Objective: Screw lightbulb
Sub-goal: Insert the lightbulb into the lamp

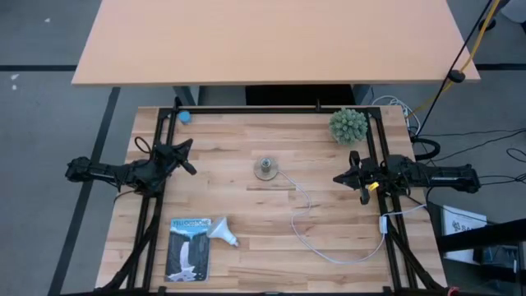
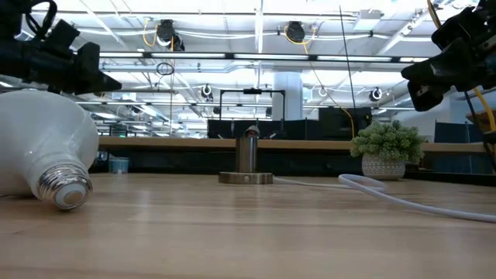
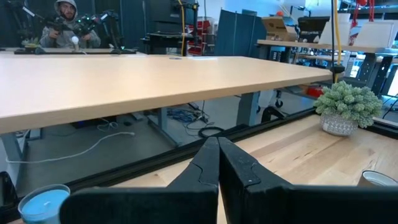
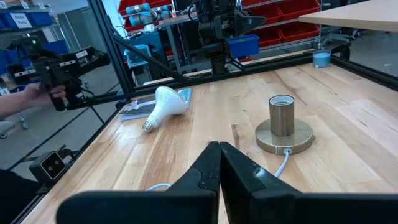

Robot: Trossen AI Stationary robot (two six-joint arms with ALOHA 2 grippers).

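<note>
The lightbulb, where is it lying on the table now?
In the high view the lightbulb lies on its side near the table's front left, touching the blue packaging card, well away from the socket at the centre.

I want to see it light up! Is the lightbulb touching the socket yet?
Apart. The high view shows the lightbulb lying near the table's front beside the blue card, with bare wood between it and the socket at the middle.
</note>
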